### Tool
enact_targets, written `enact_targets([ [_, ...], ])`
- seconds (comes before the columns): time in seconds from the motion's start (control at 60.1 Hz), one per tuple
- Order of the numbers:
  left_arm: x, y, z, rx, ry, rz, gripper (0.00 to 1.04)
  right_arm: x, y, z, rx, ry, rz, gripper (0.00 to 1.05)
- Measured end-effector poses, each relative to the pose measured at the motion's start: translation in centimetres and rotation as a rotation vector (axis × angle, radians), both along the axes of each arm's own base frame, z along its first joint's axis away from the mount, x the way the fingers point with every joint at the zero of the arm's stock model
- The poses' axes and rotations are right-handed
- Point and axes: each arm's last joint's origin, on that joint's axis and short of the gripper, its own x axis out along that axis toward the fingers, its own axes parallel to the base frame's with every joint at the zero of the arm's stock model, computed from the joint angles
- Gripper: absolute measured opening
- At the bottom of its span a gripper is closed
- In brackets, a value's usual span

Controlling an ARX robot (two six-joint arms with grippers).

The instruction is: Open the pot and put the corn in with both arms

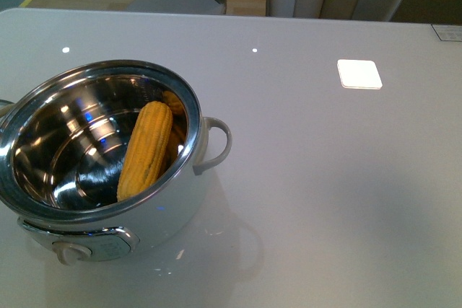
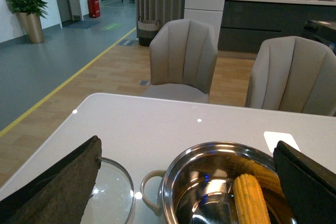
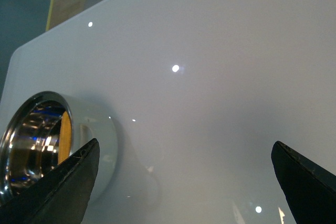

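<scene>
Steel-lined white electric pot stands uncovered at the near left of the pale grey worktop, with the yellow-orange corn cob lying inside it, leaning against the inner wall on the right. Its glass lid rests flat on the worktop just beside the pot's looped handle. Left gripper and right gripper both show jaws spread wide, holding nothing
</scene>
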Motion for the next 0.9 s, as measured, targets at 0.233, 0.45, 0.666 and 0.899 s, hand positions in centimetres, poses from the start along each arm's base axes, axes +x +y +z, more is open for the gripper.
enact_targets([
  [0.233, 0.0, 0.0, 0.0, 0.000, 0.000, 0.000, 0.98, -1.0, -1.2, -1.4, -0.312, -0.440, -0.063, 0.71],
  [0.45, 0.0, 0.0, 0.0, 0.000, 0.000, -0.001, 0.98, -2.4, -1.3, -1.5, -0.421, -0.552, -0.050, 0.32],
  [0.666, 0.0, 0.0, 0.0, 0.000, 0.000, -0.001, 0.98, -3.6, -1.3, -2.3, -0.442, -0.554, -0.044, 0.02],
  [0.899, 0.0, 0.0, 0.0, 0.000, 0.000, 0.000, 0.98, -4.4, -1.3, -2.6, -0.442, -0.577, -0.050, 0.02],
])
